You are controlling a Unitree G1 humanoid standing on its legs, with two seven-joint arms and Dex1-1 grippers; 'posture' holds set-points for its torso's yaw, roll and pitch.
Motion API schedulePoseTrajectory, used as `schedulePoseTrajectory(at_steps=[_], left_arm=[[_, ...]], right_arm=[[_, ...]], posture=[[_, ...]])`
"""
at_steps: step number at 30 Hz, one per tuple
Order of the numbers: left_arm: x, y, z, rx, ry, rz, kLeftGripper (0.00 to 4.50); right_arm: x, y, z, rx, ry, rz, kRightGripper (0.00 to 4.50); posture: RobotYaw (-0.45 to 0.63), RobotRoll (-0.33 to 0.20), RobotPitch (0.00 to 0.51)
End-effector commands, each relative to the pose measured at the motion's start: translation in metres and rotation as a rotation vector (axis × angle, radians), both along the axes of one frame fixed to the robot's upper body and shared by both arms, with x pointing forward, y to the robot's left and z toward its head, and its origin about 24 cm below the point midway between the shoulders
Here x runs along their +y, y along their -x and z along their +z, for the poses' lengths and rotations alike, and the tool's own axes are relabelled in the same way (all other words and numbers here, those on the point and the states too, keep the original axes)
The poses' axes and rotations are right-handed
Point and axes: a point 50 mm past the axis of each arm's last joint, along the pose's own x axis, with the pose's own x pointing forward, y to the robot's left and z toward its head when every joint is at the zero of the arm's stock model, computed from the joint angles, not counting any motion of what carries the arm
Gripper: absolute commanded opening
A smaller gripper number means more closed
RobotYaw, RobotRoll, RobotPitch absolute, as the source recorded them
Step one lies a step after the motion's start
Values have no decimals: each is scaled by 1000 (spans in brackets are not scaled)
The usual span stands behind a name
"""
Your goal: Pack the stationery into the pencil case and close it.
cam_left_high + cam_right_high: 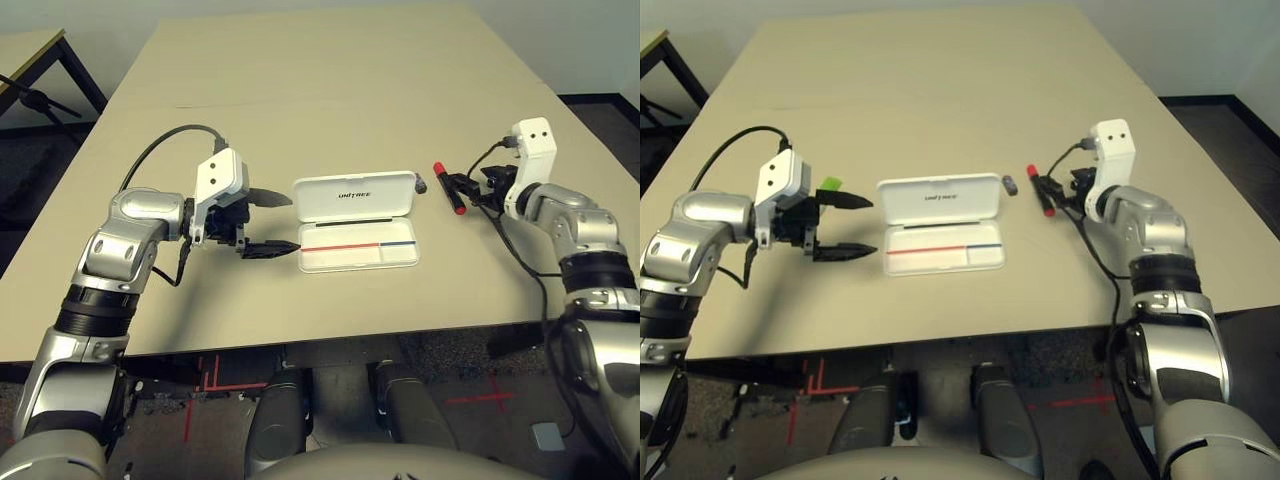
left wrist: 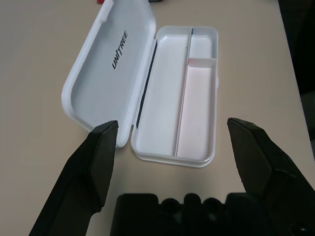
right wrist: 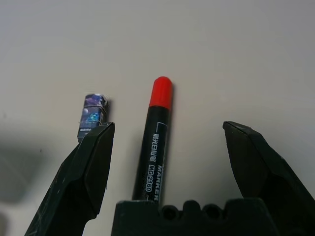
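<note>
Left eye view: the case is seen opened on the table, its lid raised along the side away from the robot, its tray lying flat on the near side.
Lid marking: UNITREE is printed in dark letters on the inner face.
Tray layout: three compartments are formed, one running the full length and two of unequal length set end to end beside it. The long divider is marked by a red and blue line.
Left claw: the left gripper is spread wide, its fingers pointed at the case from the robot's left – nothing is pinched.
Right claw: the right gripper is also spread wide over the table, with nothing pinched.
Marker: the black marker, red at both ends, is laid on the table to the right of the case, between the right fingers and apart from both tips.
Small piece: the dark printed piece is placed between case and marker, near the lid; its lower part is covered by a fingertip in the right wrist view.
Green stick: the stick is partly hidden behind the left gripper.
</note>
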Motion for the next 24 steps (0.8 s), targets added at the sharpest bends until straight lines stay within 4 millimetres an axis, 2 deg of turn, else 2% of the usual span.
schedulePoseTrajectory(at_steps=[1, 8, 12, 20, 24], left_arm=[[3, 1, 3, -11, 16, 7, 4461], [4, 3, 3, -17, 23, 23, 4461], [5, 5, 0, -17, 21, 35, 4500], [8, 6, 0, -17, 16, 53, 4500], [9, 6, 0, -16, 16, 56, 4500]], right_arm=[[4, -2, -12, 78, 27, -18, 4500], [12, -3, -24, 160, 40, 6, 4500], [16, -5, -29, 185, 43, 10, 3571], [12, -12, -3, 114, 62, 53, 556], [2, -10, 18, 90, 80, 95, 545]], posture=[[-23, 0, 129], [-6, 0, 133], [1, 0, 132], [3, 0, 133], [0, 0, 133]])
